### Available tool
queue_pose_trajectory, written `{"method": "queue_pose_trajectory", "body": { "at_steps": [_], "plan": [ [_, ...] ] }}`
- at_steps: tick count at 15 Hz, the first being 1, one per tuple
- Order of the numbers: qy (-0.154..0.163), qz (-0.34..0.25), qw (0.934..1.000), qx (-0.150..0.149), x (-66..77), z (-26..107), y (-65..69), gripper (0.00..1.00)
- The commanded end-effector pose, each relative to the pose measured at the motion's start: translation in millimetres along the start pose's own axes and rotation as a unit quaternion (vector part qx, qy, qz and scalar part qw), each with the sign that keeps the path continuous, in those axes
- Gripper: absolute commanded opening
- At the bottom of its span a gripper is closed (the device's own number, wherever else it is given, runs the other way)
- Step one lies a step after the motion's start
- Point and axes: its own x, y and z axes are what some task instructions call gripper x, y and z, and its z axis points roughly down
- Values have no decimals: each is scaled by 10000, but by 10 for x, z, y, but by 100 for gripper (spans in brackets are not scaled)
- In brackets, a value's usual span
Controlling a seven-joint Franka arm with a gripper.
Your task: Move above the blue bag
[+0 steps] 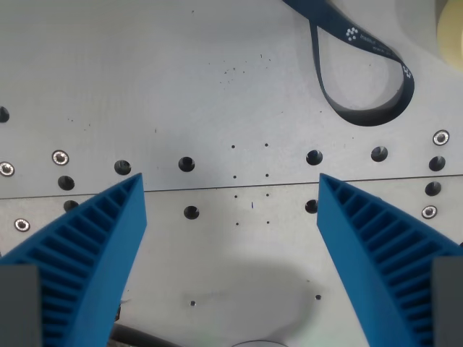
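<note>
We see our claw (231, 189) spread wide and empty over the bare table (181, 87); a dark strap (362, 112), perhaps the bag's, loops top right.

Grey metal tabletop (181, 87) w/ bolt holes

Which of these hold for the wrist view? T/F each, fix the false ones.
1. The gripper is open with nothing between its fingers. True.
2. A dark blue strap loops at the upper right. True.
3. The strap lies between the fingers. False: it lies well beyond the fingertips, toward the view's upper right.
4. The table is wood. False: it is grey metal with rows of holes and screws.
5. A full blue bag is in view. False: only the strap shows, no bag body.
</note>
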Motion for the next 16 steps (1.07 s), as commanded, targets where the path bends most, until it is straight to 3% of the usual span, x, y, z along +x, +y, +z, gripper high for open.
{"method": "queue_pose_trajectory", "body": {
  "at_steps": [1,9,16],
  "plan": [
    [25,2,10000,1,-4,-21,0,100],
    [33,167,9999,-4,20,11,22,100],
    [127,658,9977,-62,143,181,147,100]
  ]
}}
